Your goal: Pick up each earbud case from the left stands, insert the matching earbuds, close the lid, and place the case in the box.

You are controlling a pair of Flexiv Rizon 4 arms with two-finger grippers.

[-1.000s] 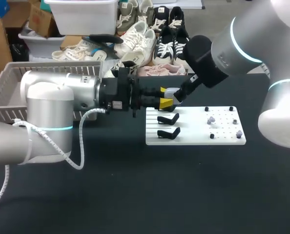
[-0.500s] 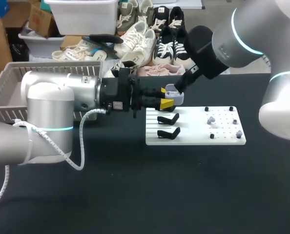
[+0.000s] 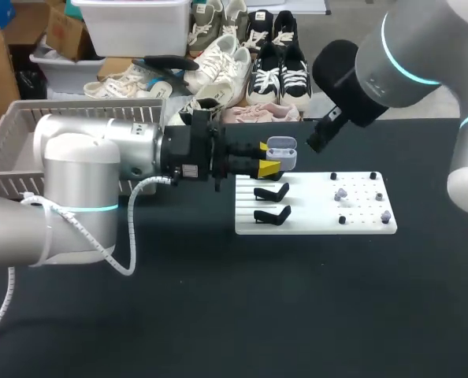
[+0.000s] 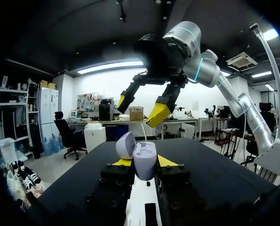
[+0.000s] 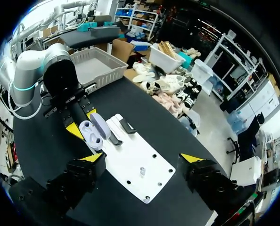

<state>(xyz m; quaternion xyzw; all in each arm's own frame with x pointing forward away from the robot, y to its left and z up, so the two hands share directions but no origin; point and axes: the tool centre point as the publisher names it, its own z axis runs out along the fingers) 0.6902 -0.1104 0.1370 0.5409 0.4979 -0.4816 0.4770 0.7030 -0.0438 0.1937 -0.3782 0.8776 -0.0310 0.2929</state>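
Left tool (image 3: 267, 157) level, clamping earbud case (image 3: 282, 150) | right tool (image 5: 142, 158) aloft, spread

a robotics lab, set up as a test cell: two industrial arms, the left arm (image 3: 100, 169) and the right arm (image 3: 395, 63), reach over one black surface (image 3: 297, 315). a white drilled fixture plate (image 3: 313, 220) with black stands (image 3: 272, 193) lies toward its far edge, and a grey plastic basket (image 3: 25, 130) sits at its far left corner.
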